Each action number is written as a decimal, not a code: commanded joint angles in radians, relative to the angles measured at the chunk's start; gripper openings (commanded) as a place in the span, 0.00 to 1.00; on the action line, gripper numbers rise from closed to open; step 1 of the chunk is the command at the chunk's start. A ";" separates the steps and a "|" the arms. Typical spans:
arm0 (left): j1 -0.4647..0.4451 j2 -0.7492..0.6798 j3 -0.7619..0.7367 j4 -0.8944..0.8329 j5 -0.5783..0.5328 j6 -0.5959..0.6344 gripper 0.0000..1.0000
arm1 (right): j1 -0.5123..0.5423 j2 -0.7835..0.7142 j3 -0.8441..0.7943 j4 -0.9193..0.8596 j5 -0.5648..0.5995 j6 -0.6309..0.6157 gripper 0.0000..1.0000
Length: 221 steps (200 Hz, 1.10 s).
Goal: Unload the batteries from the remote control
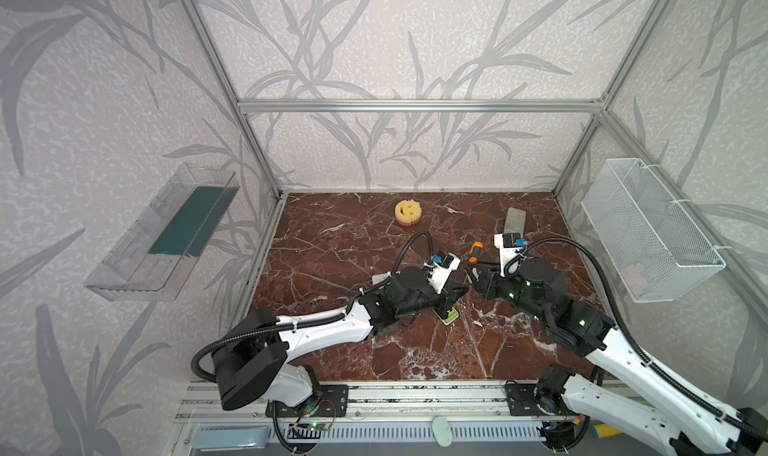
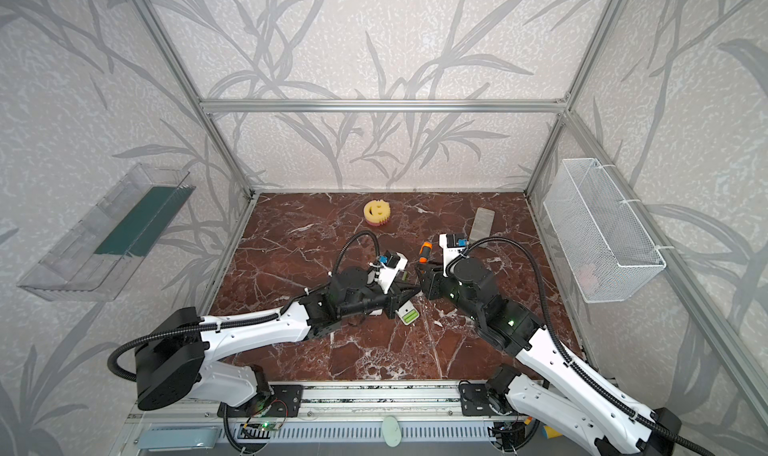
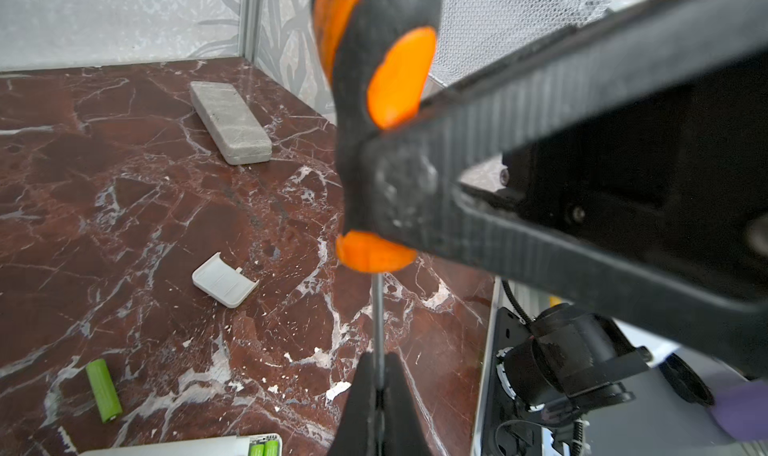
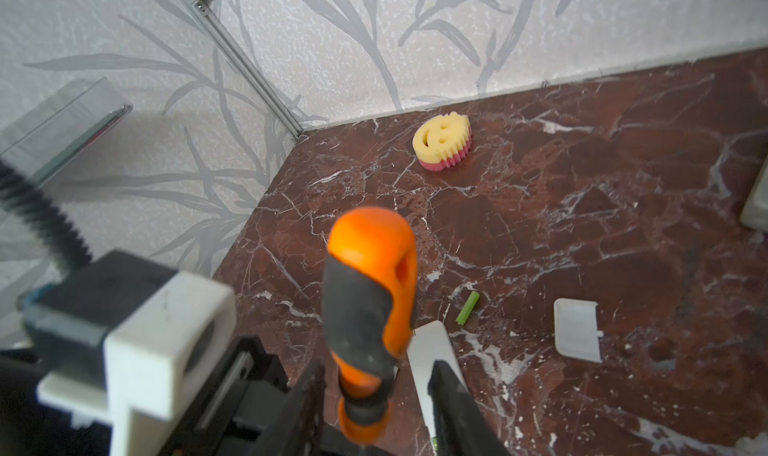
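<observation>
Left tool: we see the left tool (image 3: 378, 381) clamped on the thin metal shaft of the screwdriver (image 4: 365, 275).
Right tool: the right tool (image 4: 374, 391) has its jaws around the handle, apart, with a gap on one side. We read it as open.
Batteries: one battery (image 3: 104, 389) lies loose on the table (image 3: 124, 209). Two more (image 3: 264, 449) sit in the remote (image 3: 187, 447), just beside the left tool.
Risk, slip: the shaft is slim and smooth, so we think the heavy handle could swing or slide in that pinch once the right tool lets go.
Risk, strike: a swinging tip could hit the remote or knock the loose battery rolling.
Risk, prying: the seated pair lie tight side by side. We think a hard lever could flick one away or shift the remote, which nothing pins down.
Remote bay: open, two batteries in it. Its cover (image 3: 224, 280) lies apart on the table.
Basket: the wire basket (image 1: 648, 225) on the wall shows a faint pale patch we cannot identify.
Clear bin: the clear bin (image 1: 162, 234) on the opposite wall shows only a dark green strip, no batteries.
</observation>
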 commanded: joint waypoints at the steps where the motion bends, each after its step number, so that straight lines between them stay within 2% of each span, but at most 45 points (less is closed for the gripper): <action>1: 0.082 -0.021 0.003 0.113 0.266 -0.070 0.00 | -0.001 -0.085 0.012 -0.018 -0.065 -0.102 0.56; 20: 0.126 -0.009 0.033 0.105 0.407 -0.100 0.00 | -0.010 -0.138 0.035 -0.047 -0.093 -0.141 0.64; 45: 0.134 -0.024 0.044 0.060 0.456 -0.055 0.00 | -0.030 -0.137 0.081 -0.096 -0.123 -0.158 0.74; 80: 0.135 -0.033 0.047 0.026 0.502 -0.038 0.00 | -0.079 0.006 0.176 -0.146 -0.309 -0.136 0.75; 104: 0.134 -0.038 0.040 0.026 0.514 -0.041 0.00 | -0.084 0.095 0.215 -0.174 -0.304 -0.080 0.73; 138: 0.135 -0.036 0.033 0.033 0.548 -0.057 0.00 | -0.087 0.118 0.179 -0.073 -0.396 -0.013 0.71; 188: 0.139 -0.032 0.027 0.026 0.588 -0.062 0.00 | -0.108 0.110 0.146 -0.004 -0.510 0.025 0.56; 221: 0.141 -0.016 0.034 0.043 0.616 -0.086 0.00 | -0.114 0.094 0.145 -0.023 -0.470 0.007 0.34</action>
